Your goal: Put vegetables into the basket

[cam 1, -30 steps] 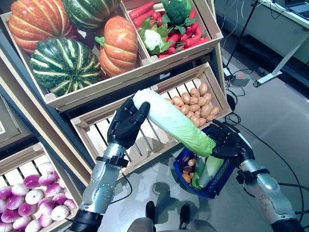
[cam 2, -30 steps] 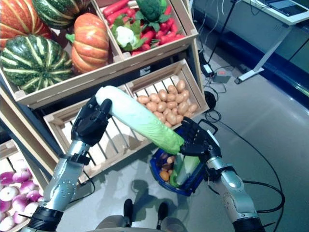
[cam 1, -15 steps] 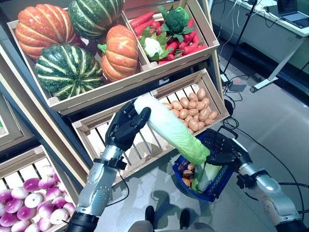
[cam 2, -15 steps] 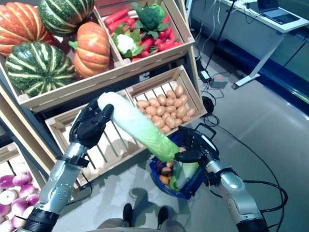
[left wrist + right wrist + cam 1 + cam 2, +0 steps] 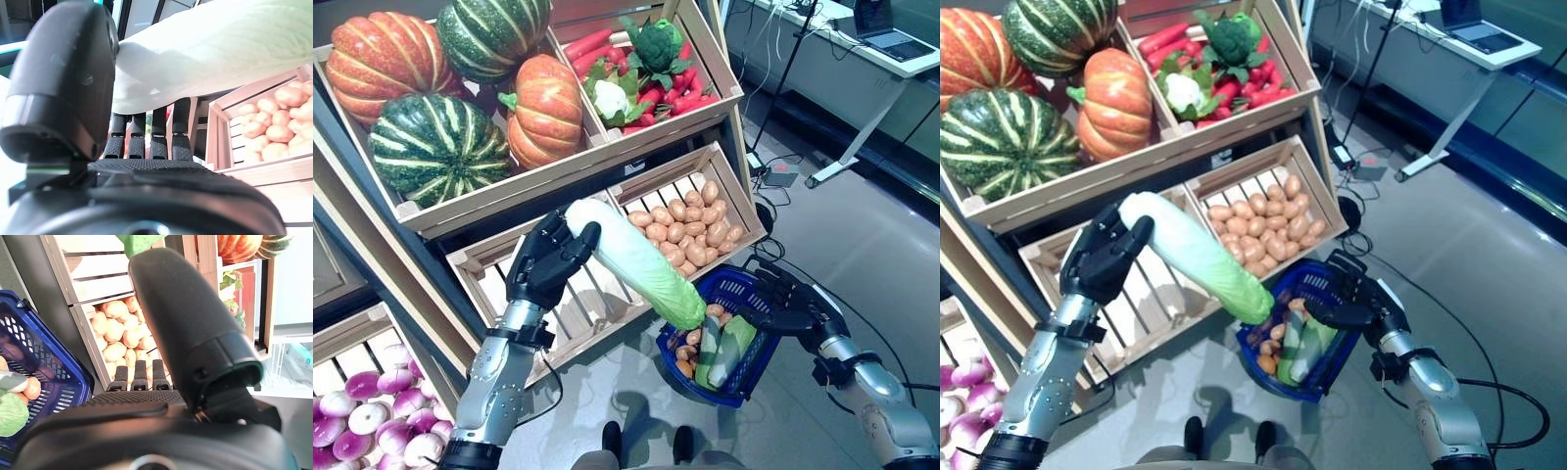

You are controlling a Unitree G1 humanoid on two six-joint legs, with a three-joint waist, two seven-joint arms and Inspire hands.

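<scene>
A long cabbage (image 5: 628, 259), white at one end and green at the other, slants down from my left hand (image 5: 543, 269), which is shut on its white end. The left wrist view shows the fingers (image 5: 146, 132) curled under the cabbage (image 5: 205, 54). Its green tip hangs over the left rim of a blue basket (image 5: 729, 292) that holds green vegetables and small potatoes. My right hand (image 5: 793, 308) is open beside the basket's right side. The right wrist view shows the basket's mesh wall (image 5: 29, 342) beside that hand (image 5: 195, 333).
A wooden stand rises on the left. Its upper crates hold pumpkins (image 5: 440, 108) and red peppers with broccoli (image 5: 636, 69). Lower down sit a potato crate (image 5: 690, 230) and an empty slatted crate (image 5: 489, 279). Purple onions (image 5: 362, 431) lie at the bottom left. A desk leg (image 5: 862, 132) stands at the far right.
The whole view has shifted. The cabbage's green tip, earlier against my right hand, now hangs apart from it over the basket's left rim. My left hand keeps its hold.
</scene>
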